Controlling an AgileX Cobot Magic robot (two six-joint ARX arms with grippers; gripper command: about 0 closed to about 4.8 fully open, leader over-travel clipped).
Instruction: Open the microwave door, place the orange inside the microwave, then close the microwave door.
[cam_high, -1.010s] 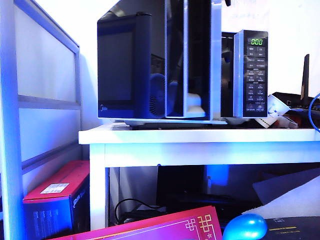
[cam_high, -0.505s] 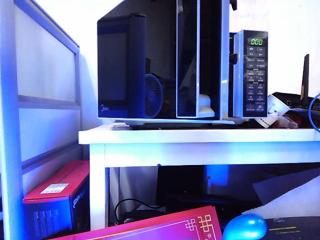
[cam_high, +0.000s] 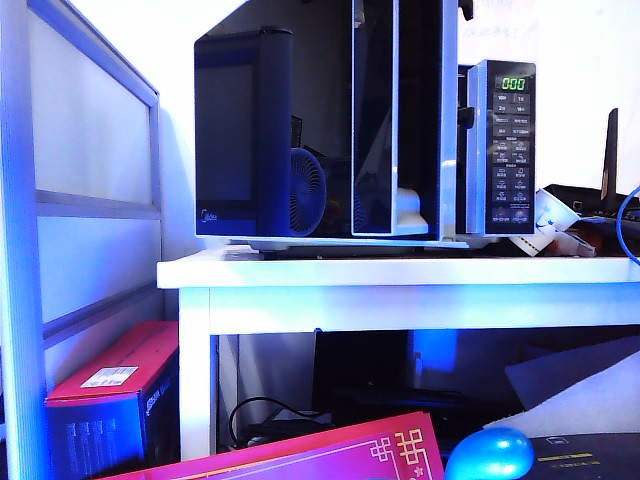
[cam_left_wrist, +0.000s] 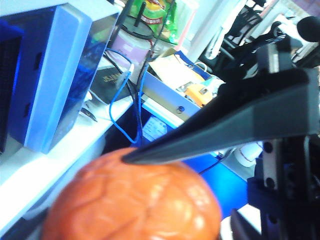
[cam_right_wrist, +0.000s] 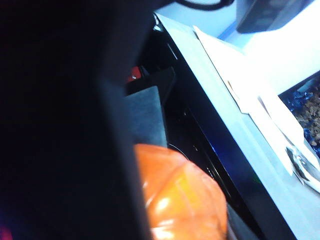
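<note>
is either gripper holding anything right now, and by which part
Cannot be told. The orange touches one finger of the left gripper and is at the right gripper too; whether either has it between its fingers isn't clear.

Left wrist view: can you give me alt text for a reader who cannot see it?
A blurred orange fills the foreground, with one dark finger of the left gripper slanting across just above it. Behind are the microwave side on a white table, a blue cable and desk clutter.

Left gripper (cam_left_wrist: 165, 200) jaws straddle the orange (cam_left_wrist: 132, 197) beside the microwave (cam_left_wrist: 47, 75).
</note>
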